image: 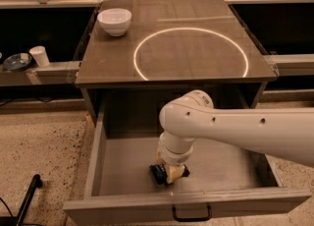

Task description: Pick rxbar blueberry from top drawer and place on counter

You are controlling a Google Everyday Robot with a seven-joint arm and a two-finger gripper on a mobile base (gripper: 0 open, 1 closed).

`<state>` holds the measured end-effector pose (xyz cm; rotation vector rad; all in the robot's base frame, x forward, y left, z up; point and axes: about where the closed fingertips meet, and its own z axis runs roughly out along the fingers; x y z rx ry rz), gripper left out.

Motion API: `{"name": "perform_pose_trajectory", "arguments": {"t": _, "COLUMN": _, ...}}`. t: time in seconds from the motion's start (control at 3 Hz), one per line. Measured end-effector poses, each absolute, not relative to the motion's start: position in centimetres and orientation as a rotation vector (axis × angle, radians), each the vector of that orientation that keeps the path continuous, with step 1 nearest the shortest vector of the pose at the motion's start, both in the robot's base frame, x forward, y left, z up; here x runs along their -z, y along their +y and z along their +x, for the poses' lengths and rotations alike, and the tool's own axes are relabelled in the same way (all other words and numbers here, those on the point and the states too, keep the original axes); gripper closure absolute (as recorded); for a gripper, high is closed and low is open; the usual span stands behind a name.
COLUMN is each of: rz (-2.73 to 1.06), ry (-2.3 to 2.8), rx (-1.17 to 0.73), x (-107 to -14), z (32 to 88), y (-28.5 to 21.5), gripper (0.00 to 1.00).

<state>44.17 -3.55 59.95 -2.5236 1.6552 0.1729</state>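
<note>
The top drawer (98, 151) is pulled fully open, with its black handle (191, 215) at the front. My gripper (171, 173) reaches down into it from the white arm and sits right over the rxbar blueberry (158, 173), a dark bar on the drawer floor near the front middle. The bar is mostly hidden under the gripper; only its dark left and right ends show. The counter (113, 58) with the bright ring of light lies above and behind the drawer.
A white bowl (114, 21) stands at the counter's back left corner. A long shelf on the left holds a white cup (39, 55) and a dark dish (17, 62). A black bar (29, 195) lies on the speckled floor at lower left.
</note>
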Motion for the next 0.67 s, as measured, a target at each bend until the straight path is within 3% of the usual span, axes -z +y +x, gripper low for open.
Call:
{"name": "perform_pose_trajectory", "arguments": {"t": 0.33, "rz": -2.436, "ry": 1.667, "rx": -0.231, "x": -62.3, "z": 45.4, "y": -5.0, "gripper": 1.0}}
{"name": "perform_pose_trajectory", "arguments": {"t": 0.67, "rz": -2.368, "ry": 1.713, "rx": -0.172, "x": -68.7, "z": 48.9, "y": -7.5, "gripper": 1.0}}
